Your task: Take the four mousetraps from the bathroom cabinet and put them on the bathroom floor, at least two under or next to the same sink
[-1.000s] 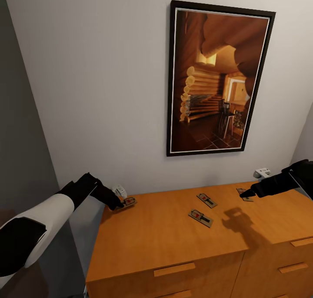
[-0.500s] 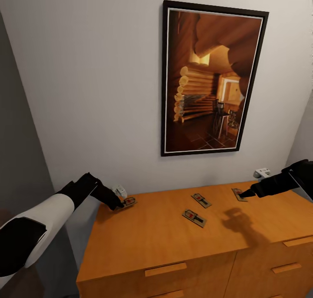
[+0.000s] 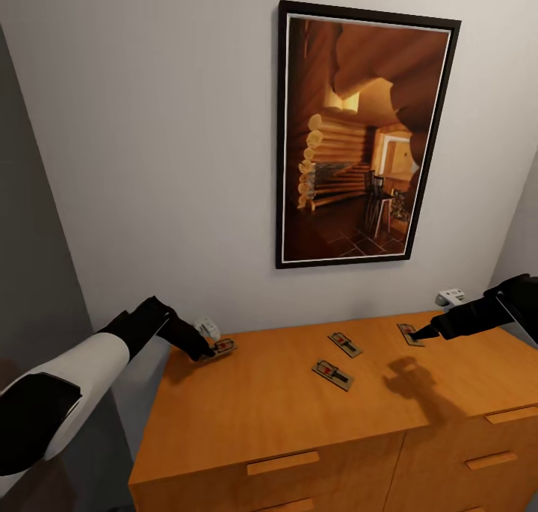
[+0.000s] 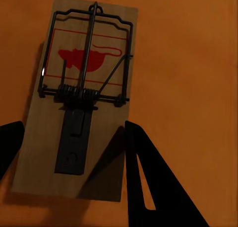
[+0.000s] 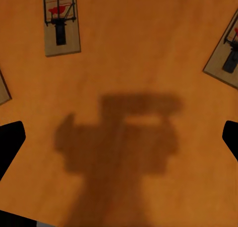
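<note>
3 mousetraps are lying flat on the cabinet's (image 3: 276,407) orange-brown top, which is serving here as the counter. The left claw (image 3: 203,353) is reaching over the top's rear left corner, where it is holding the leftmost mousetrap (image 3: 223,346). In the left wrist view, that mousetrap (image 4: 82,95) is lying between the 2 dark fingers (image 4: 153,187), which are closed on either side of the board, so the claw is gripping it.

The right claw (image 3: 427,334) is hovering at the rear right of the top, just beside the rightmost mousetrap (image 3: 409,334), and is casting a shadow on the wood. In the right wrist view its fingers are showing wide apart at the edges, grasping nothing. 2 more mousetraps (image 3: 345,344) (image 3: 332,374) are resting near the middle. A framed picture (image 3: 362,134) is hanging on the wall above.
</note>
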